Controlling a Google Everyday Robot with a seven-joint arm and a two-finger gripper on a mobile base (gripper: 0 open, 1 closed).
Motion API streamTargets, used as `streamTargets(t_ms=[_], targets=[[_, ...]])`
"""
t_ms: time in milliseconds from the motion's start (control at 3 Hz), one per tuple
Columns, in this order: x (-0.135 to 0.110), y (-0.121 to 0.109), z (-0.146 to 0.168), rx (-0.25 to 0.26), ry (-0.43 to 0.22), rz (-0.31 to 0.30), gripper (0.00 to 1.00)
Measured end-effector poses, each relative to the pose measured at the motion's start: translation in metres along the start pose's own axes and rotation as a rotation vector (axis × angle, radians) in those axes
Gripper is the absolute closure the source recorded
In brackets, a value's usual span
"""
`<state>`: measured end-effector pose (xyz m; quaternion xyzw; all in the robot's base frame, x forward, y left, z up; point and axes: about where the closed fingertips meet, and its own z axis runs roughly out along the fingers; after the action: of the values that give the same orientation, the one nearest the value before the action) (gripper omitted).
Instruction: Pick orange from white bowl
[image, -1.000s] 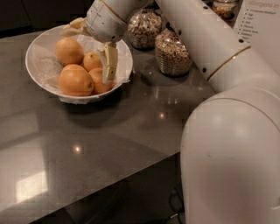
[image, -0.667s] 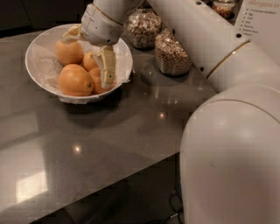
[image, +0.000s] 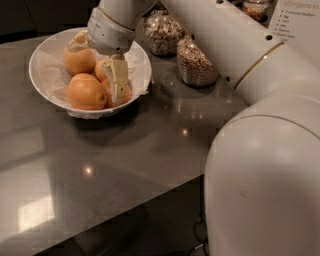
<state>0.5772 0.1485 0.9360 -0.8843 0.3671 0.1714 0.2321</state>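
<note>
The white bowl (image: 41, 75), lined with crinkled paper, stands at the back left of the dark counter and holds several oranges. The biggest orange (image: 86, 93) lies at the front, another orange (image: 78, 60) at the back, and a smaller one (image: 101, 70) in the middle. My gripper (image: 100, 60) is down inside the bowl, open, over the middle orange. One finger (image: 118, 80) hangs in front of an orange at the right side (image: 125, 95). The other finger sits above the back orange. Nothing is held.
Two glass jars of cereal (image: 164, 32) (image: 196, 64) stand just right of the bowl. My white arm (image: 260, 75) crosses over them and fills the right side. The grey counter (image: 115, 160) ends at a front edge running from the lower left up to the right.
The gripper has shifted a little left and lower into the bowl, over the oranges. The oranges and the bowl have not moved.
</note>
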Motion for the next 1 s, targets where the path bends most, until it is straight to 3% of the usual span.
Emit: streamTargets(t_ms=[333, 667, 1000], targets=[[0.0000, 0.0000, 0.0000, 0.000, 0.000, 0.000, 0.28], [-0.0007, -0.0039, 0.0055, 0.007, -0.011, 0.003, 0.16], [-0.0006, -0.0040, 0.0058, 0.007, -0.011, 0.004, 0.18]])
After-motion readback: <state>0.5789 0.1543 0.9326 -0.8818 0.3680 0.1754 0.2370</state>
